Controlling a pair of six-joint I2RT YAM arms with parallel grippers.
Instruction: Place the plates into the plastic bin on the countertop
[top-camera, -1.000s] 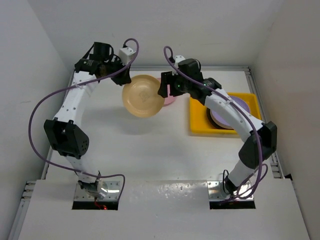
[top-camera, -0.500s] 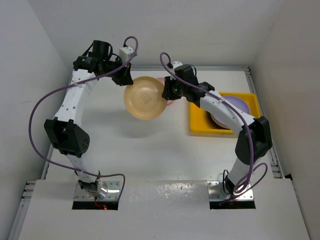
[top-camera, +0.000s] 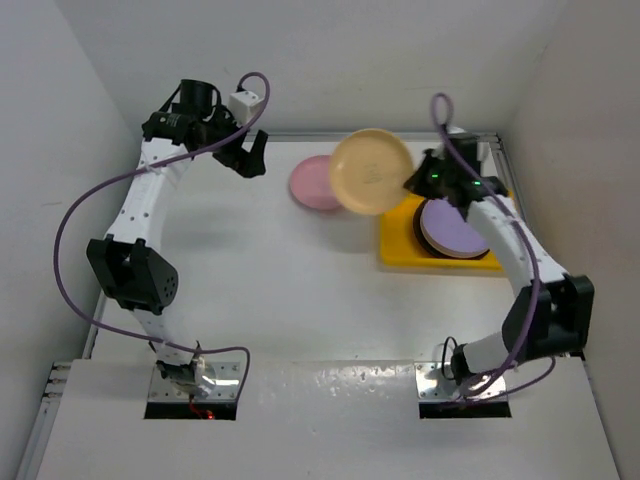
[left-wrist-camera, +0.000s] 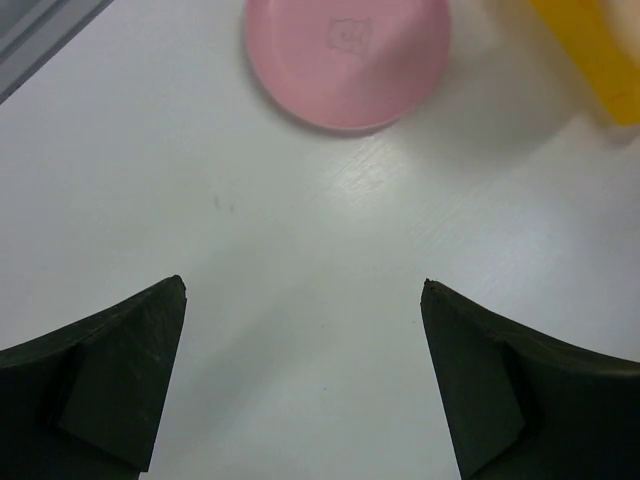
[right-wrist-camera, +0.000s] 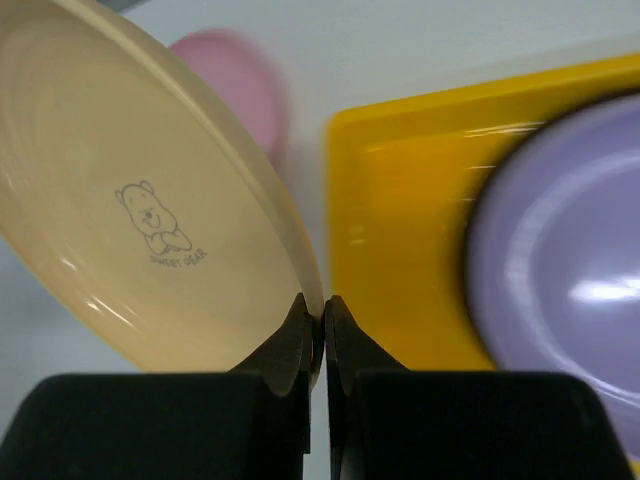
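My right gripper (top-camera: 412, 185) (right-wrist-camera: 323, 305) is shut on the rim of a yellow-orange plate (top-camera: 371, 171) (right-wrist-camera: 150, 220), holding it tilted in the air just left of the plastic bin (top-camera: 392, 248) (right-wrist-camera: 400, 200). A purple plate (top-camera: 455, 226) (right-wrist-camera: 560, 250) lies inside the bin on top of others. A pink plate (top-camera: 312, 183) (left-wrist-camera: 347, 58) lies flat on the white countertop (top-camera: 270, 270), partly behind the held plate. My left gripper (top-camera: 250, 157) (left-wrist-camera: 303, 290) stands open over bare countertop, left of the pink plate, with nothing between its fingers (left-wrist-camera: 120, 370).
White walls enclose the countertop on the left, back and right. A metal edging strip (top-camera: 520, 250) runs along the right side by the bin. Purple cables loop off both arms.
The yellow-orange plate passed from my left gripper to my right. The left gripper opened and stayed about where it was; the right one shut on the rim and carried the plate right, toward the bin.
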